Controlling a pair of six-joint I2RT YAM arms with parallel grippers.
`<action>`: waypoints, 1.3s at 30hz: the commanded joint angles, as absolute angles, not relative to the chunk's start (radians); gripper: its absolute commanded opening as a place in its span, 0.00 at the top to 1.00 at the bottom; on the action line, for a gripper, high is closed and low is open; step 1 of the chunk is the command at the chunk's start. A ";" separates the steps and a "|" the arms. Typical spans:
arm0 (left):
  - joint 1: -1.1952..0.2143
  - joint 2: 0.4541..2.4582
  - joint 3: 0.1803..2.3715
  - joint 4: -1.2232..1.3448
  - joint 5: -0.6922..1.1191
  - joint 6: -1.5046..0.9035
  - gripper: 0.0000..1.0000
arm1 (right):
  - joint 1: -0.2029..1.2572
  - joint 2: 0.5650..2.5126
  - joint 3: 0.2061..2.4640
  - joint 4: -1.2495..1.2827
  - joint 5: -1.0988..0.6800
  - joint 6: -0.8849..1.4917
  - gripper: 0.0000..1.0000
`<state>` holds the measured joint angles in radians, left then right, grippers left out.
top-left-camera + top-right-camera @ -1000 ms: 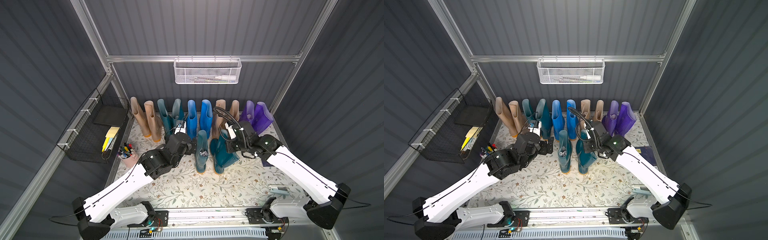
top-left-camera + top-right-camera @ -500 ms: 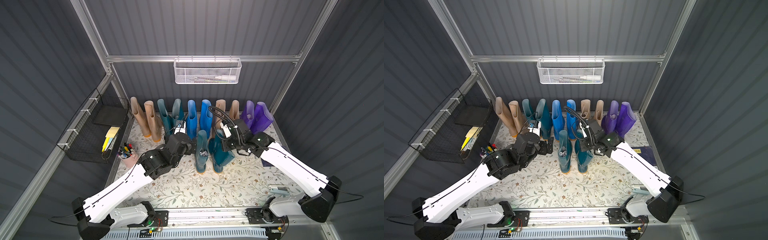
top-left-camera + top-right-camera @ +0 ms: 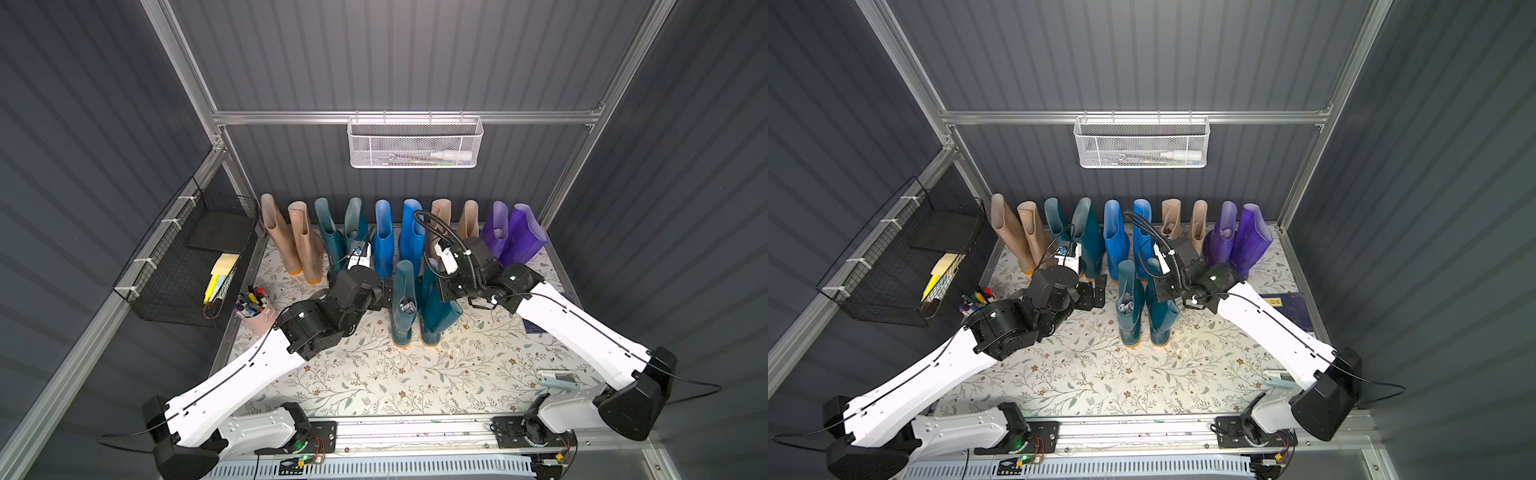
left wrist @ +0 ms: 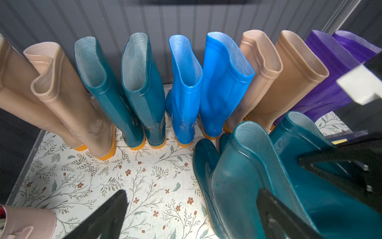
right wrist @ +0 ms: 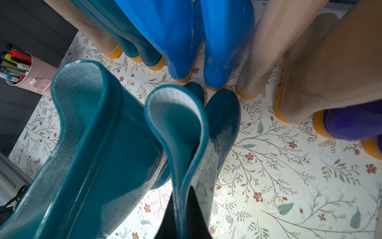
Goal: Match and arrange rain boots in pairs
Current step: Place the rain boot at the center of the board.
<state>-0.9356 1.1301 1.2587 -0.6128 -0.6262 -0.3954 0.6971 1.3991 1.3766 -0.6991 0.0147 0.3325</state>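
Rain boots (image 3: 382, 245) stand in five colour-matched pairs at the back of the bench (image 3: 374, 374), and a sixth pair, both teal, is forming in front of them. The right fingers (image 5: 192, 211) are clamped on the cuff of one teal boot (image 3: 438, 307). They have drawn it in from a lean out to the right, so it now stands just beside its mate (image 3: 404, 309). The left fingers (image 3: 1099, 289) stay spread wide next to the mate, holding nothing. By the look of it, only the release remains.
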 commanded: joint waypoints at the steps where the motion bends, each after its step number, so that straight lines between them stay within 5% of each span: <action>1: -0.936 1.114 1.248 -0.623 -0.637 -0.397 0.01 | 0.702 1.385 1.411 -0.609 0.006 0.339 0.90; 9: -0.937 1.115 1.250 -0.622 -0.629 -0.394 0.00 | 0.702 1.366 1.396 -0.597 0.016 0.341 0.66; 30: -0.937 1.122 1.258 -0.605 -0.617 -0.371 0.00 | 0.702 1.286 1.362 -0.580 0.051 0.326 0.44; 39: -0.937 1.137 1.290 -0.568 -0.669 -0.264 0.00 | 0.686 1.242 1.390 -0.574 0.143 0.246 0.23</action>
<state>-0.9356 1.1305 1.2556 -0.5995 -0.6277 -0.3347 0.6952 1.2625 1.3746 -0.5907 0.0917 0.2886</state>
